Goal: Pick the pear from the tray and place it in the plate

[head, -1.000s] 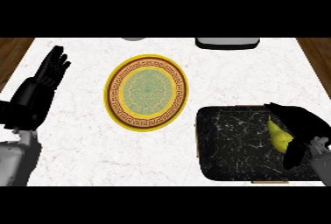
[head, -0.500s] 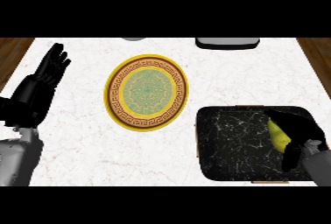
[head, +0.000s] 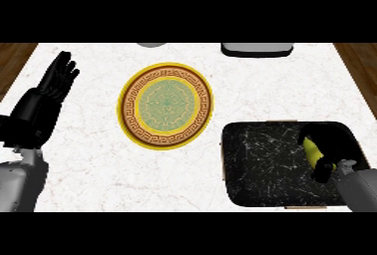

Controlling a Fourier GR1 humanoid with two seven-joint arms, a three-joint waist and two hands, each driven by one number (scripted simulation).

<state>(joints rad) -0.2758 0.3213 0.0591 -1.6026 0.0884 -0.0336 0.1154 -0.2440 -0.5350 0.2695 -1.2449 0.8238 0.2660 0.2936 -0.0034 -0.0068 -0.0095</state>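
Note:
A yellow-green pear (head: 313, 151) lies at the right side of the black marbled tray (head: 265, 169). My right hand (head: 335, 149) is curled round it from the right and hides most of it. The plate (head: 166, 105), round with a yellow rim, a brown patterned band and a green centre, lies on the white counter up and left of the tray, with nothing on it. At the left edge my left hand (head: 44, 102) rests open with its fingers pointing up, well away from the plate.
A white object (head: 258, 49) and a grey one (head: 151, 44) sit at the counter's far edge. Brown wooden floor (head: 13, 59) shows past the counter's left and right sides. White counter lies between plate and tray.
My right hand has shifted slightly to the left over the tray, closing further round the pear. The left hand has barely shifted.

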